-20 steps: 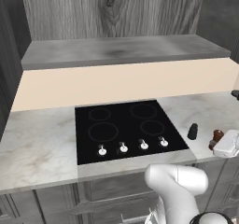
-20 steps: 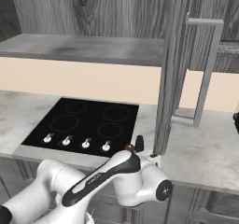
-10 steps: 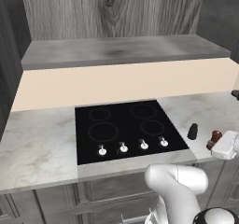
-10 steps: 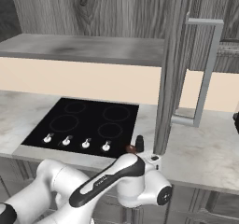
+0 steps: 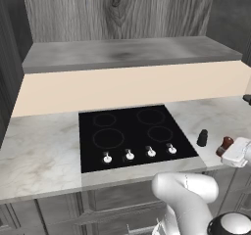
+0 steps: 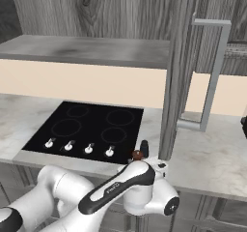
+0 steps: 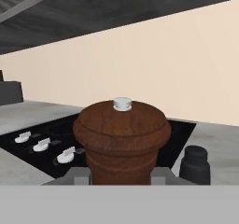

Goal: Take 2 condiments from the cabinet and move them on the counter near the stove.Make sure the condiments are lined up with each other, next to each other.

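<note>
Your gripper (image 7: 121, 181) is closed around the upright brown pepper mill (image 7: 122, 139), low over the counter (image 5: 39, 146) right of the stove (image 5: 132, 133). From the mill, the black shaker (image 7: 195, 164) stands at eleven o'clock, just beside it. Set down in line.
</note>
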